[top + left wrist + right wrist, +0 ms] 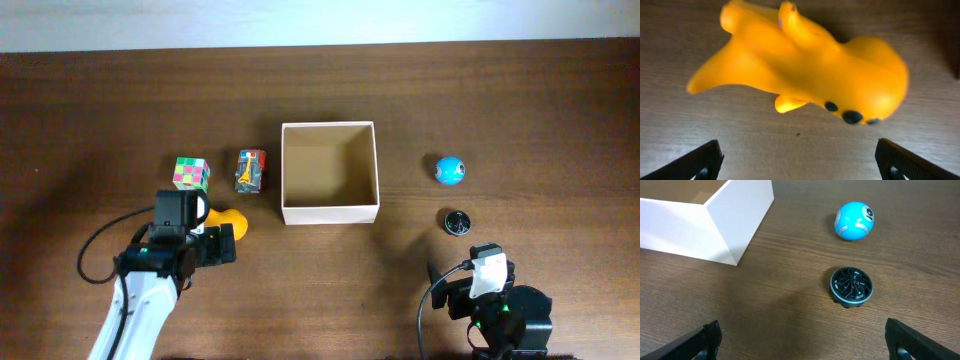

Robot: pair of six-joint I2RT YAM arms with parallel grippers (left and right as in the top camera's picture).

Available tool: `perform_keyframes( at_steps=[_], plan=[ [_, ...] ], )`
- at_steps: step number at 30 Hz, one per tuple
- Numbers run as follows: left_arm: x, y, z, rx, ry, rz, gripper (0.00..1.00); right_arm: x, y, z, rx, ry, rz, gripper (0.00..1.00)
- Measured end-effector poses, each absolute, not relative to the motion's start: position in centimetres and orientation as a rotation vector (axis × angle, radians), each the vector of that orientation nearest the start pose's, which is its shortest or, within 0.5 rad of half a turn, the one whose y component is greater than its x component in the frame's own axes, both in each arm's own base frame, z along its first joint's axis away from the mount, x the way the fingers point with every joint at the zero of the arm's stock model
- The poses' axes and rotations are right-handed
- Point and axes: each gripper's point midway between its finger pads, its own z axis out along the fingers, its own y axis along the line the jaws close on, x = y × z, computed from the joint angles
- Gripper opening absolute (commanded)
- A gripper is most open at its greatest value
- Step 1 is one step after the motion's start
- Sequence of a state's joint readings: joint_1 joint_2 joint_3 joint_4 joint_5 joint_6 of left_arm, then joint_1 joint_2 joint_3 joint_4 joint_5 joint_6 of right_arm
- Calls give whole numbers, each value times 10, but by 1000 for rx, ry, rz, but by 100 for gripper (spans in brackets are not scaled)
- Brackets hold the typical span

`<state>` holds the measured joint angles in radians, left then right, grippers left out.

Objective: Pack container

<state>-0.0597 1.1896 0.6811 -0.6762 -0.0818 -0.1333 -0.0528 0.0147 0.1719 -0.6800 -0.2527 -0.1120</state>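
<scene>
The container (pixel 330 212) is a square open cardboard box, white outside and tan inside, at the table's middle; its corner shows in the right wrist view (pixel 735 215). An orange-yellow rubber toy (pixel 233 221) lies left of it and fills the left wrist view (pixel 800 65). My left gripper (pixel 797 165) is open just short of the toy, not touching it. My right gripper (pixel 802 345) is open and empty at the front right, short of a black round disc (pixel 851 286) and a blue ball (pixel 854 220).
A Rubik's cube (pixel 191 173) and a small printed block (pixel 251 171) lie left of the container. The blue ball (pixel 450 171) and the black disc (pixel 457 222) lie to its right. The table's far edge runs along the top.
</scene>
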Motion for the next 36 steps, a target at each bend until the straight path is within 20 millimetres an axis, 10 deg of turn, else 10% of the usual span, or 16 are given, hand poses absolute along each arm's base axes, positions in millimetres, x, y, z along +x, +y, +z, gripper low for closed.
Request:
perform_keyframes(
  at_steps=[36],
  plan=[
    [265,-1,35,-119,2816,80,99,199,33,95,-214,2068,163,98]
  ],
)
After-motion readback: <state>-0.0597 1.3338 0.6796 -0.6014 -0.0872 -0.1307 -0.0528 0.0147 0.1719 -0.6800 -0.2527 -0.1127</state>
